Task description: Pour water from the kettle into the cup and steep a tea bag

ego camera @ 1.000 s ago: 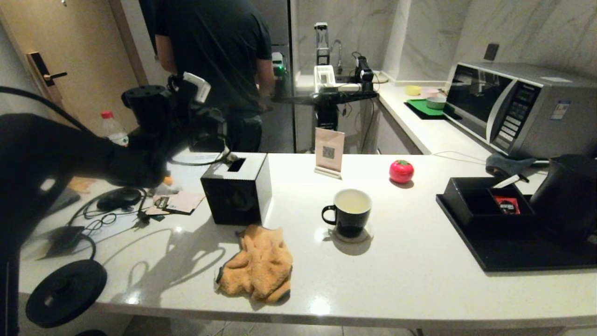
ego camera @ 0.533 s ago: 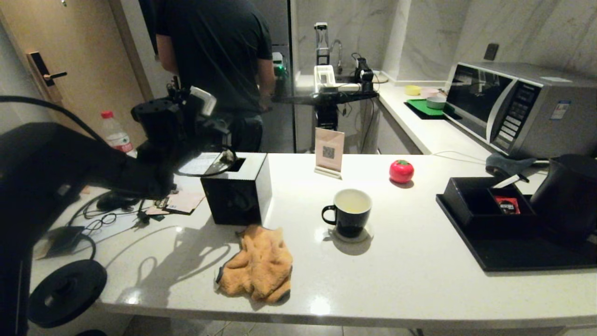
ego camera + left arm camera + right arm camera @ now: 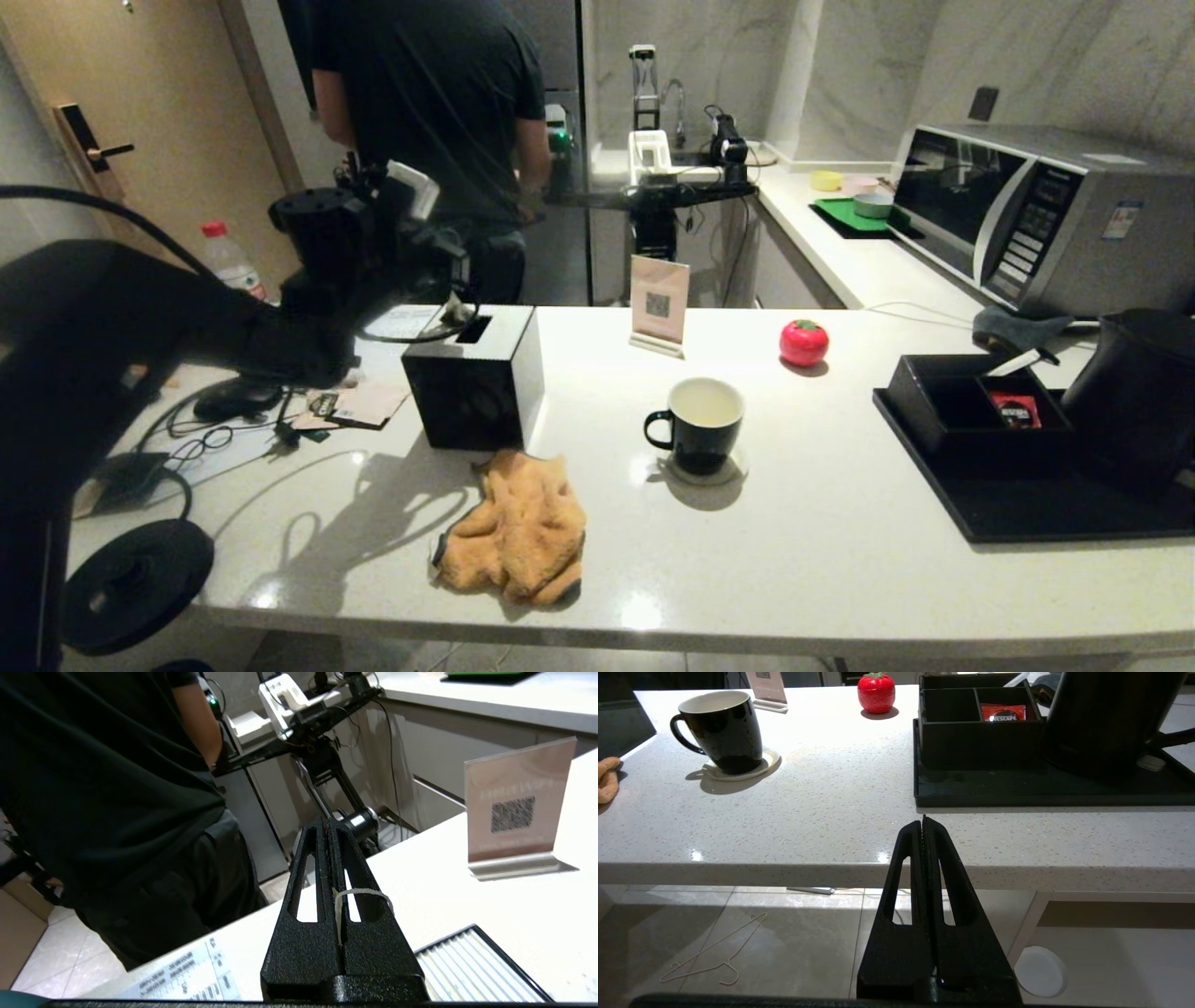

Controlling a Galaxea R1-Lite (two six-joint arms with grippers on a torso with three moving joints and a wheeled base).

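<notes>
The black cup [image 3: 700, 425] stands on a pale coaster mid-counter, its white inside showing pale water [image 3: 706, 403]; it also appears in the right wrist view [image 3: 721, 728]. The big black kettle [image 3: 1134, 392] [image 3: 1106, 714] rests on the black tray [image 3: 1027, 518] at the right. My left gripper [image 3: 452, 273] [image 3: 327, 822] hovers over the black tissue box, shut on the tea bag's white string [image 3: 360, 893], which loops over one finger. The pale tea bag [image 3: 457, 307] dangles just below it. My right gripper [image 3: 923, 820] is shut and empty, low before the counter's front edge.
A black tissue box [image 3: 476, 378], an orange cloth [image 3: 518, 527], a QR sign [image 3: 659, 303] and a red tomato-shaped item [image 3: 804, 343] surround the cup. A black organiser holds a red sachet [image 3: 1015, 409]. The kettle's base disc [image 3: 131, 583] lies front left. A person [image 3: 429, 121] stands behind.
My left arm has barely moved and is still over the tissue box, the tea bag hanging beneath it. Cup and kettle have not moved.
</notes>
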